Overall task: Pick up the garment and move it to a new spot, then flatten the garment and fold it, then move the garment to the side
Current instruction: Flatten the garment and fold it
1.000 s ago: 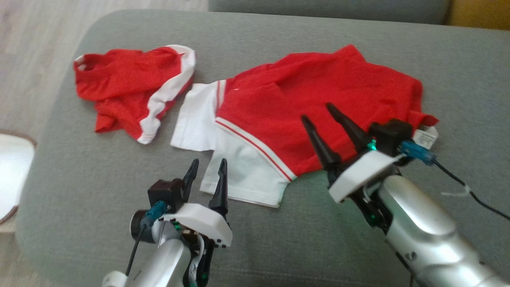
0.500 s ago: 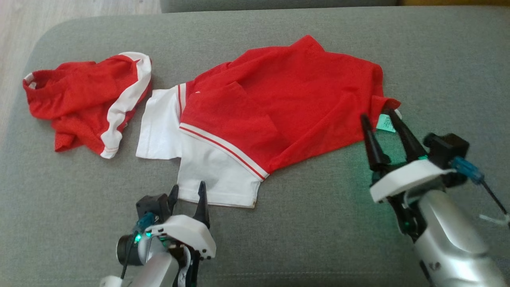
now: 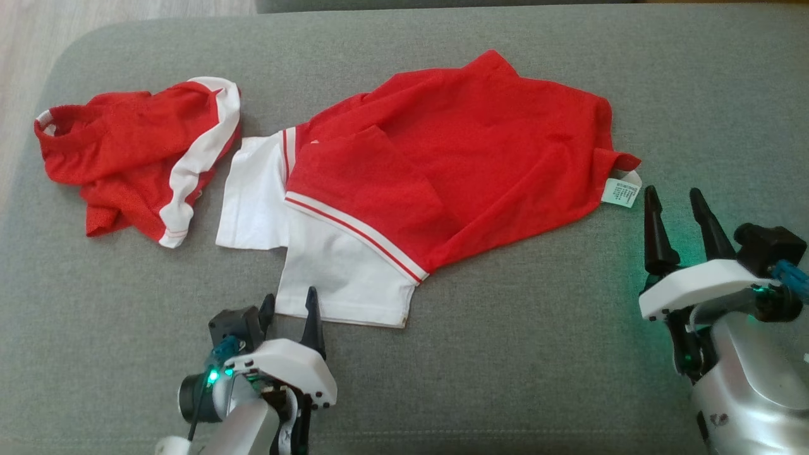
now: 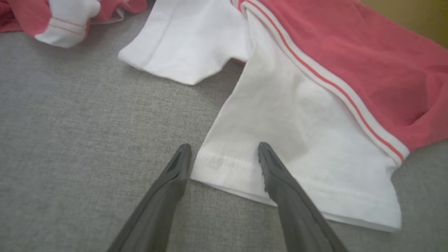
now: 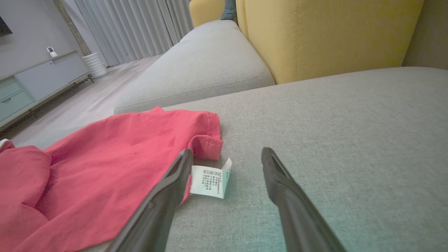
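Note:
The garment point(image 3: 480, 151) is a red shirt with white sleeves and hem, lying spread and partly folded over itself in the middle of the grey sofa cushion point(image 3: 505, 354). My left gripper point(image 3: 291, 296) stands open at the near left corner of the white hem, and in the left wrist view the left gripper point(image 4: 224, 147) straddles that hem of the garment point(image 4: 301, 133). My right gripper point(image 3: 672, 193) is open just right of the white care label point(image 3: 621, 191), off the cloth. In the right wrist view the right gripper point(image 5: 227, 151) hangs over the label point(image 5: 210, 180) beside the garment point(image 5: 105, 157).
A second red garment point(image 3: 120, 145) with a white band lies crumpled at the cushion's left end, also seen as the second garment point(image 4: 66, 24). Wooden floor point(image 3: 38, 25) lies past the left edge. A yellow backrest point(image 5: 329, 31) rises behind the cushion.
The head camera has shifted. My right gripper has drawn back from over the red cloth to the right, past the label. The left gripper stays at the white hem.

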Controlling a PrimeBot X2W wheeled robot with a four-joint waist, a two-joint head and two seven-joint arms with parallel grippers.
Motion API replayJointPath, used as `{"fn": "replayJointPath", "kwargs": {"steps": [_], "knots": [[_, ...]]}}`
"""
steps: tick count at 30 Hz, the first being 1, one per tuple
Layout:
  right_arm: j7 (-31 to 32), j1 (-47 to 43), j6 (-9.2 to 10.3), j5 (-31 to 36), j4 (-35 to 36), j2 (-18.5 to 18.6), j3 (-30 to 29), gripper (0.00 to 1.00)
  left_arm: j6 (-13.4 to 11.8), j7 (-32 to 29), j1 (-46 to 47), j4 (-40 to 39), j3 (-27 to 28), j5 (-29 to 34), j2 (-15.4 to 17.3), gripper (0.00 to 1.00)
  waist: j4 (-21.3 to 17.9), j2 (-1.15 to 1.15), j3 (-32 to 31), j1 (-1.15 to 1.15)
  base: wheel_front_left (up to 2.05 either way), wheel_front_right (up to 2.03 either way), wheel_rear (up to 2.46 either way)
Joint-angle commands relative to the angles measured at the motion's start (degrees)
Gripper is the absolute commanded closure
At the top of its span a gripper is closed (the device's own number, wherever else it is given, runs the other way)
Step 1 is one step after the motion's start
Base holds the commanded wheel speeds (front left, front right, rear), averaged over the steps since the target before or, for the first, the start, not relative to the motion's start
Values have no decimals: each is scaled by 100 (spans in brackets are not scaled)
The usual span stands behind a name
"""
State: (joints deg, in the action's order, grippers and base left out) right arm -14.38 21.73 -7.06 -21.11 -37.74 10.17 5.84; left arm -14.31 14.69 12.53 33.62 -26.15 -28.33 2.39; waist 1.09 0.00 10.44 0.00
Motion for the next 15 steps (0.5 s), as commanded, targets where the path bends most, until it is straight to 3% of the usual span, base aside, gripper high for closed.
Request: {"fn": "replayJointPath", "kwargs": {"steps": [1, 4, 5, 6, 7, 13, 15], "knots": [[-62, 175, -43, 107, 44, -19, 10, 0, -5, 30, 163, -79, 168, 20, 49, 0, -12, 0, 22, 0, 0, 0, 0], [-62, 223, -43, 203, -112, -50, -46, 0, 56, 31, 210, 28, 64, -52, 49, 0, -17, 0, 75, 0, 0, 0, 0], [-62, 244, -43, 222, -162, -59, -64, 0, 78, 31, 234, 64, 8, -68, 49, 5, -13, 0, 96, 0, 0, 0, 0], [-62, 268, -43, 242, -210, -67, -77, 0, 100, 31, 258, 97, -44, -92, 49, 88, -7, 0, 117, 0, 0, 0, 0], [-62, 296, -43, 260, -247, -74, -85, 0, 116, 31, 281, 115, -85, -120, 49, 100, 0, 0, 138, 0, 0, 0, 0], [-62, 454, -43, 294, -391, -90, -126, 0, 142, 31, 405, 84, -281, -208, 49, 100, 93, 0, 277, 0, 0, 0, 0], [-62, 515, -43, 285, -418, -100, -126, 5, 139, 31, 452, 49, -338, -205, 49, 100, 136, 0, 326, 0, 0, 0, 0]]}}
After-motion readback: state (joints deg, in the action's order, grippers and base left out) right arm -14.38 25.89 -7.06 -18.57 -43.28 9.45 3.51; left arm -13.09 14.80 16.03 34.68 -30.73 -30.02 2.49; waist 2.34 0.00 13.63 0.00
